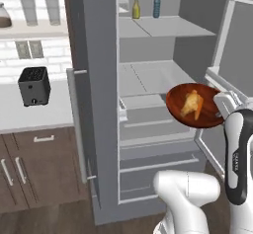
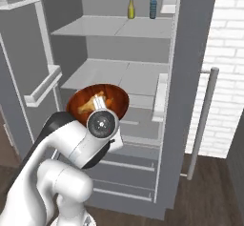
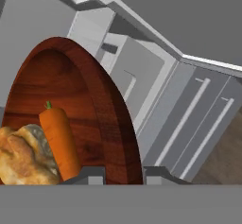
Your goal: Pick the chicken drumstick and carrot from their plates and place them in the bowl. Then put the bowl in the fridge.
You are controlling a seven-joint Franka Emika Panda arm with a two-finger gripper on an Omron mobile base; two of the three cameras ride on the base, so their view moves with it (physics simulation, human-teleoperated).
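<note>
My gripper [image 3: 124, 178] is shut on the rim of the dark reddish-brown bowl [image 3: 85, 90], which tilts in the air in front of the open fridge [image 1: 148, 80]. Inside the bowl lie the orange carrot [image 3: 59, 142] and the golden chicken drumstick [image 3: 21, 159], side by side. In the left base view the bowl [image 1: 178, 99] hangs before the middle shelves, with the gripper [image 1: 217, 104] at its right edge. From the right base view the bowl [image 2: 116, 101] sits just behind my hand, level with the lower shelf of the fridge [image 2: 124, 77]. The plates are out of view.
Both fridge doors stand open, one [image 1: 232, 40] at the right with door shelves. A yellow bottle [image 1: 136, 7] and a blue bottle [image 1: 156, 5] stand on the top shelf. A black toaster [image 1: 33, 86] sits on the counter left of the fridge. A long bar handle [image 2: 202, 120] hangs on the other door.
</note>
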